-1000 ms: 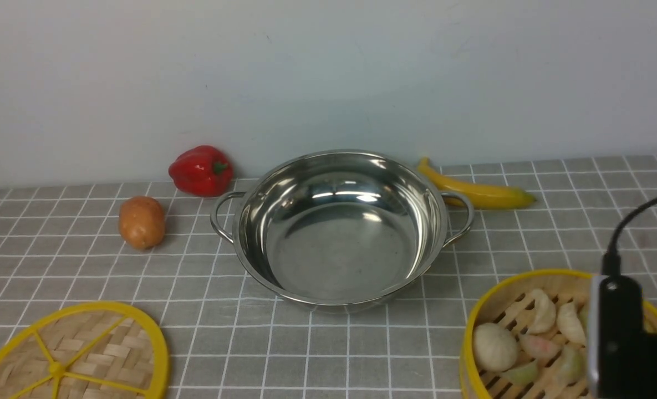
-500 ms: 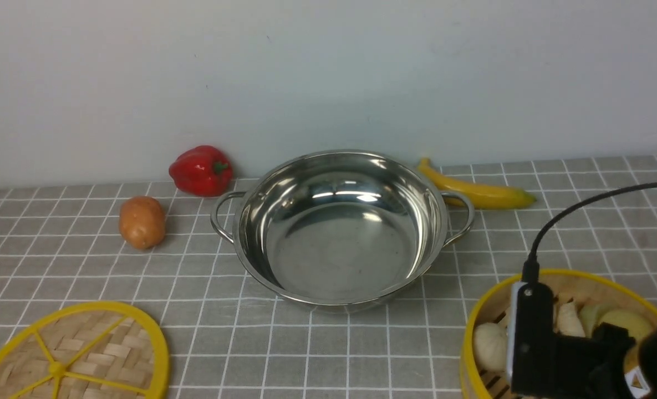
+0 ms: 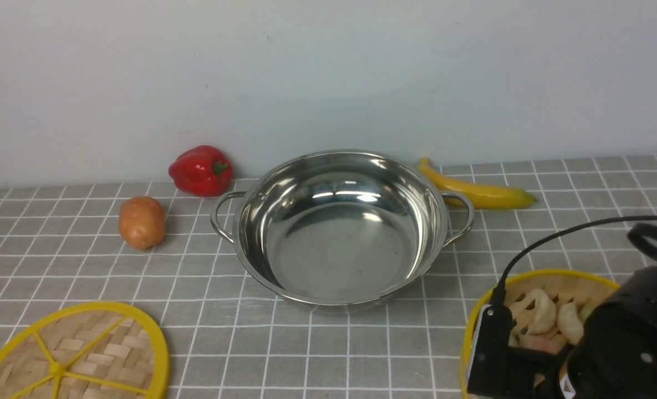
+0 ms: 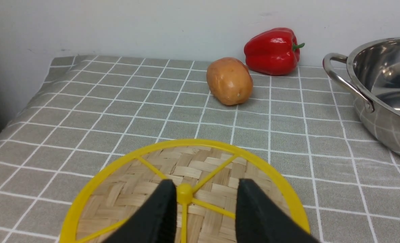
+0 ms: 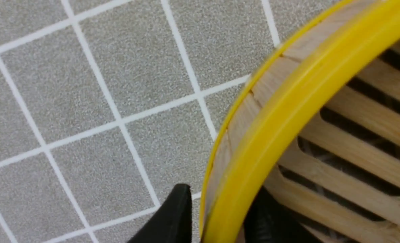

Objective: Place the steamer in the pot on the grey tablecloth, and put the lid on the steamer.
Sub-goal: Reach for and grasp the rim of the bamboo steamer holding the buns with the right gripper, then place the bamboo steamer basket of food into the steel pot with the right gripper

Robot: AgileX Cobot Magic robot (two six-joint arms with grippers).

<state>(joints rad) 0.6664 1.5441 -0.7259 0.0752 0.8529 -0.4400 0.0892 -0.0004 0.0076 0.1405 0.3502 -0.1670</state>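
On the grey tablecloth (image 3: 84,266), items by count: one steel pot (image 3: 339,244), empty, upright, with two loop handles (image 3: 222,216), standing at the middle towards the back wall. One steamer (image 3: 550,272), at the near right and well apart from the pot, holding pale toy dumplings (image 3: 541,310) whose number cannot be told, as the right arm covers part of them. One lid (image 3: 84,354), lying flat at the near left. One red pepper (image 3: 200,170) and one potato (image 3: 142,221), to the left of the pot. One banana (image 3: 478,191), behind the pot's right handle. Left end effector (image 4: 206,185): jaws apart, held well above the table, short of the lid, nothing gripped. Right end effector (image 5: 223,202): jaws apart and astride the steamer's wall, one finger inside against the yellow rim, the other outside with a sliver of cloth showing between it and the wall.
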